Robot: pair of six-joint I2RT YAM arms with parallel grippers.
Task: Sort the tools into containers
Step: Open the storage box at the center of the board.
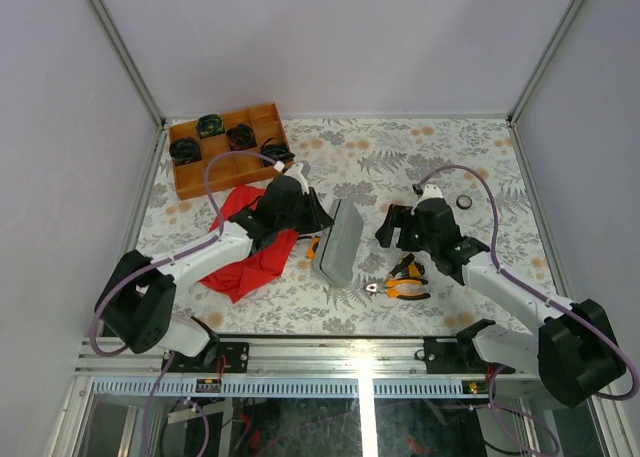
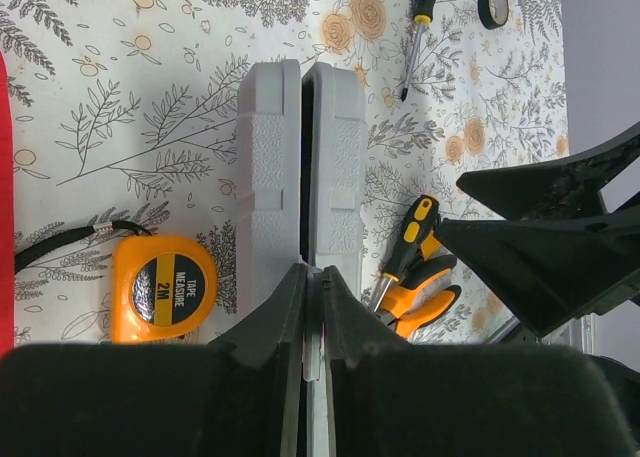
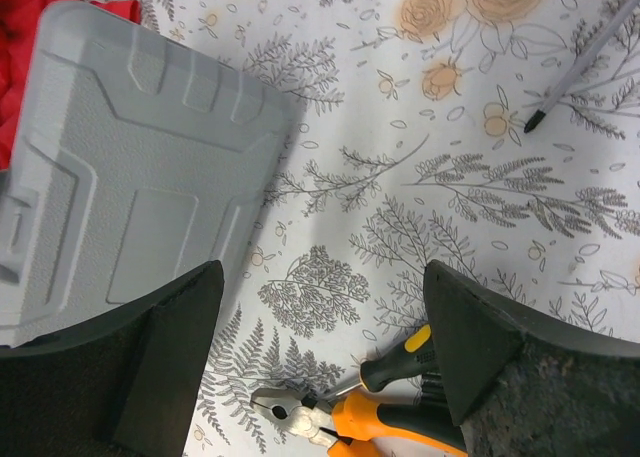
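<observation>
The grey tool case (image 1: pixel 341 241) stands on its edge in the middle of the table, its two halves (image 2: pixel 270 167) almost together. My left gripper (image 2: pixel 312 273) is shut on a thin grey edge of the case; from above it (image 1: pixel 321 220) sits at the case's left side. An orange tape measure (image 2: pixel 163 287) lies left of the case. Right of it lie orange-and-black pliers (image 3: pixel 345 429) and a black-yellow screwdriver (image 3: pixel 396 361). Another screwdriver (image 2: pixel 419 29) lies farther off. My right gripper (image 3: pixel 320 327) hangs open over bare table just above the pliers, holding nothing.
A brown wooden tray (image 1: pixel 232 163) with black coiled bundles sits at the back left. A red cloth (image 1: pixel 255 252) lies under my left arm. A black tape roll (image 1: pixel 463 203) rests at the right. In the left wrist view my right gripper's fingers (image 2: pixel 540 242) stand close to the case.
</observation>
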